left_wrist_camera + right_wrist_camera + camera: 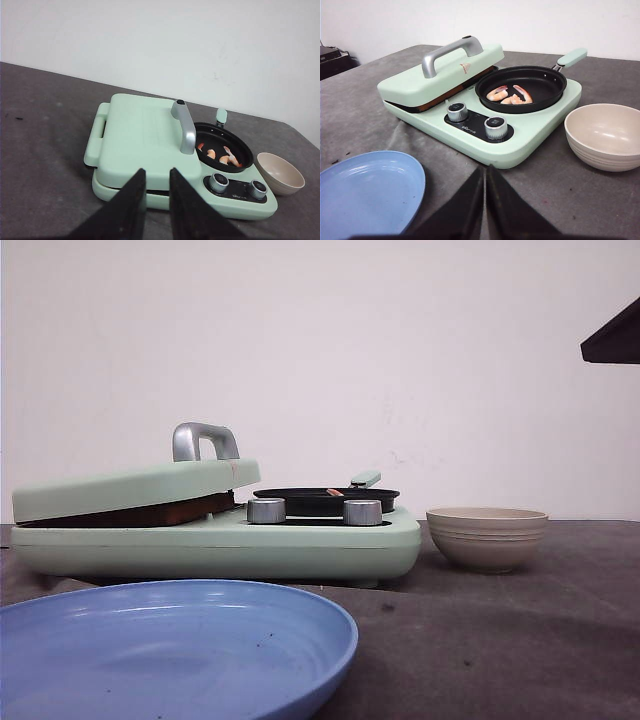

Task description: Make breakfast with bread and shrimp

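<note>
Your biggest item is the mint-green breakfast maker [470, 100], sitting on the dark counter [360, 110] toward its back edge, near the wall, with its knobs facing the robot so both arms can reach it from the front. Its hinged lid [140, 132] lies down over the griddle half but not fully flat; a brown gap shows under the lid edge in the right wrist view, which suggests something such as the bread is pressed inside, though you cannot see any bread in these pictures. The blue plate [170, 645] waits at the counter's front edge on the robot's left, empty, likely the place for serving. The black frying pan [522, 87] sits in the right half of the appliance, its handle pointing toward the back edge, out of the arms' way. The beige bowl [605, 135] stands just beside the appliance toward the counter's right edge, also empty. The shrimp [510, 95], a few pink curled pieces, lie together toward the pan's front-left side, off the middle. Neither arm holds anything: the left gripper [156, 187] hovers in front of the lid with its jaws a little apart, and the right gripper [485, 187] hangs between plate and bowl with jaws closed on nothing.
</note>
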